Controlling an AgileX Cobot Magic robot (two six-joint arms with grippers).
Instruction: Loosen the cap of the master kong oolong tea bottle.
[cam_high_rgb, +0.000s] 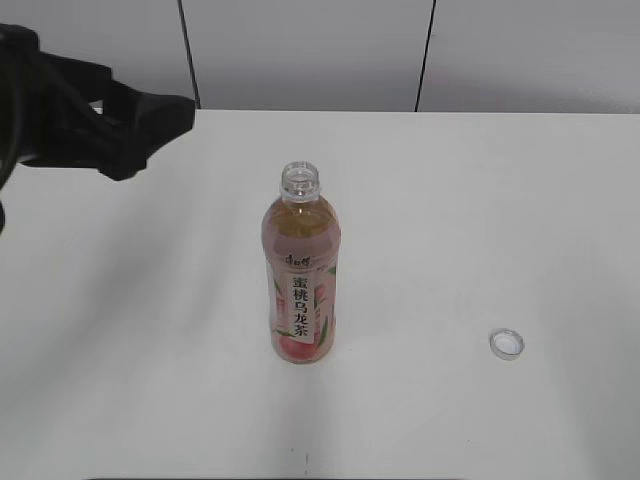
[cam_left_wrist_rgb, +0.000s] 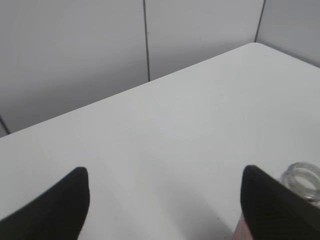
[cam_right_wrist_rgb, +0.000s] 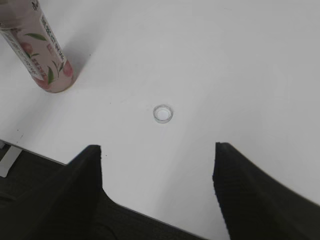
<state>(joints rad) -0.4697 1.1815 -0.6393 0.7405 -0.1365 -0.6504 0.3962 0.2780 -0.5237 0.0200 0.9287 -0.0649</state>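
White table (cam_high_rgb: 480, 200) with an uncapped master kong oolong tea bottle (cam_high_rgb: 301, 275) upright at frame centre.
Its cap (cam_high_rgb: 507, 344) lies open side up at lower right, well apart. Left gripper (cam_left_wrist_rgb: 165, 205) hovers at upper left, jaws spread wide and empty; right gripper (cam_right_wrist_rgb: 157, 167) likewise wide, short of the cap.

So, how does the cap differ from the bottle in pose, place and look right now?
The master kong oolong tea bottle stands upright near the table's middle with an open neck; the cap lies apart on the table, to its right, hollow side up. The bottle is tall, clear plastic with amber tea and a pink label; the cap is a small, low, clear ring. Shared: both rest on the white table, and no gripper touches either.
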